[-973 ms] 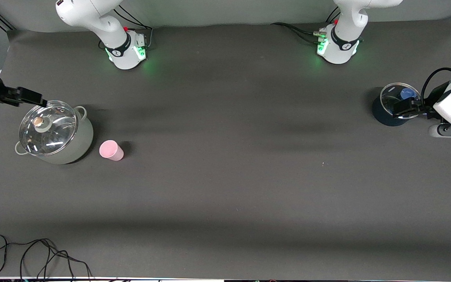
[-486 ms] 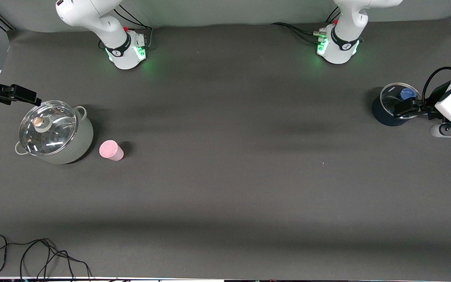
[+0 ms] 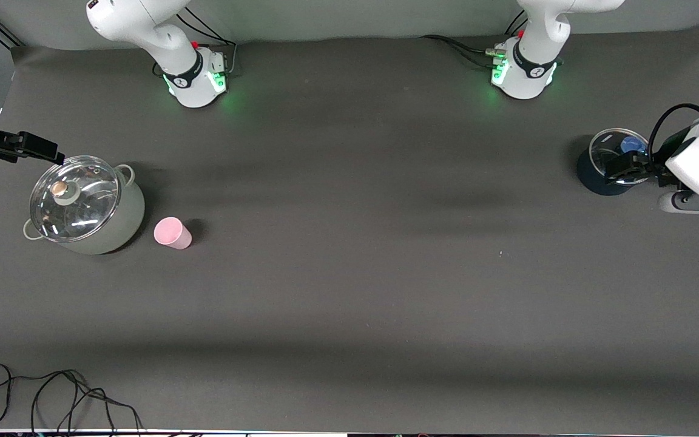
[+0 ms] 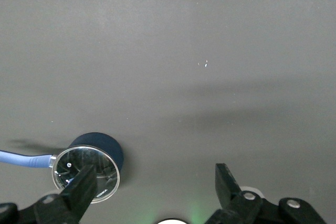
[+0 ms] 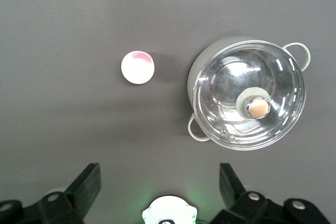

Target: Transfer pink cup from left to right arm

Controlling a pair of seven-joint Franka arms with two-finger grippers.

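Observation:
The pink cup (image 3: 172, 233) stands upright on the dark table, beside the pale pot and nearer to the front camera than it. It also shows in the right wrist view (image 5: 137, 67), with nothing touching it. My right gripper (image 3: 39, 149) is open and empty, up in the air by the pale pot's rim at the right arm's end of the table; its jaws (image 5: 159, 184) stand wide apart. My left gripper (image 3: 625, 167) is open and empty over the dark blue pot at the left arm's end; its jaws (image 4: 152, 187) stand wide apart.
A pale green pot (image 3: 128, 215) with a glass lid (image 5: 247, 98) stands next to the cup. A dark blue pot (image 3: 592, 179) with a glass lid (image 4: 86, 174) sits under my left gripper. Loose black cables (image 3: 52, 394) lie at the table's near edge.
My right gripper has drawn back a little toward its end of the table, off the pale pot's lid. My left gripper shifted slightly over the blue pot. The cup has not moved.

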